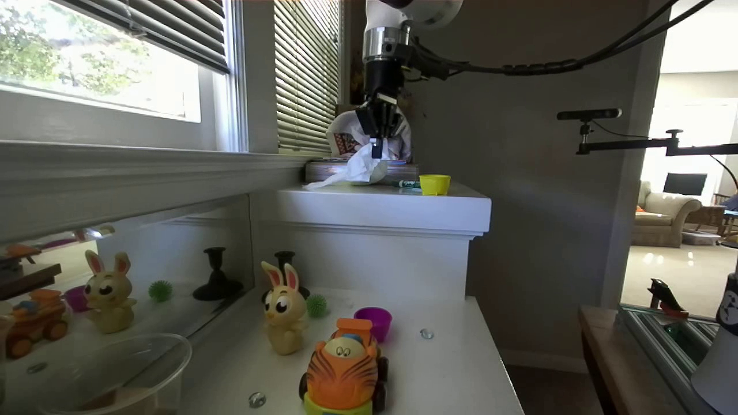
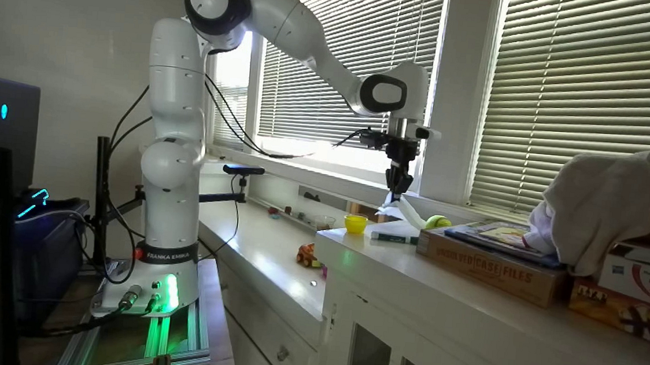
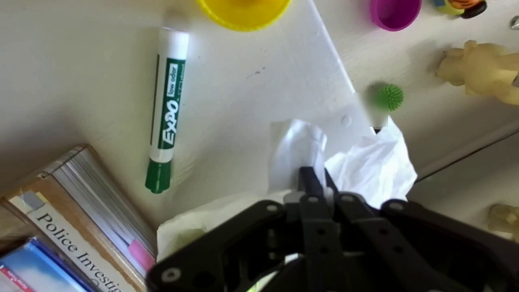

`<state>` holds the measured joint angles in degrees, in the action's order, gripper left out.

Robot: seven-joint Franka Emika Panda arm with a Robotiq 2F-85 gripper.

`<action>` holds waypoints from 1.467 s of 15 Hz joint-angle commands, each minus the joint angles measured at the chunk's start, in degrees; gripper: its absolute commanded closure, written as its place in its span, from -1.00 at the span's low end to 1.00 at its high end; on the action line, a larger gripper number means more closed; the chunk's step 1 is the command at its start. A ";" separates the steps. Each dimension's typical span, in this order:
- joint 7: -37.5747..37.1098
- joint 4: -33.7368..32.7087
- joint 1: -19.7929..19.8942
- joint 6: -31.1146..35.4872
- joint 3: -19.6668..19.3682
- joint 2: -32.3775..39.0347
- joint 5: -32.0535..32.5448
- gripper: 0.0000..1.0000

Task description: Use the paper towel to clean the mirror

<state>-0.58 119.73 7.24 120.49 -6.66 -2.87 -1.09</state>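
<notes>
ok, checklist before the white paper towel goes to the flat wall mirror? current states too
1. Black two-finger gripper shut on the white paper towel: ok.
2. Towel apart from green-and-white marker and round yellow cup: ok.
3. Towel free of the rounded yellow-green object near it: cannot tell, contact unclear.
4. Gripper at the flat wall mirror: not ok, it is over the raised white ledge.
5. Space before the mirror clear: not ok, cream rabbit toy, green spiky ball and black candlestick are there.
</notes>
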 commanded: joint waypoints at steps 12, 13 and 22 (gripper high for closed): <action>0.51 -4.74 -3.19 -9.61 2.75 -4.82 -1.41 1.00; 0.68 -4.56 -3.66 -9.49 3.19 -5.16 -1.31 1.00; 7.89 -3.28 -7.56 -3.72 5.92 -4.50 -2.82 1.00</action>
<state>3.92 115.90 0.87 115.13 -1.24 -7.82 -2.09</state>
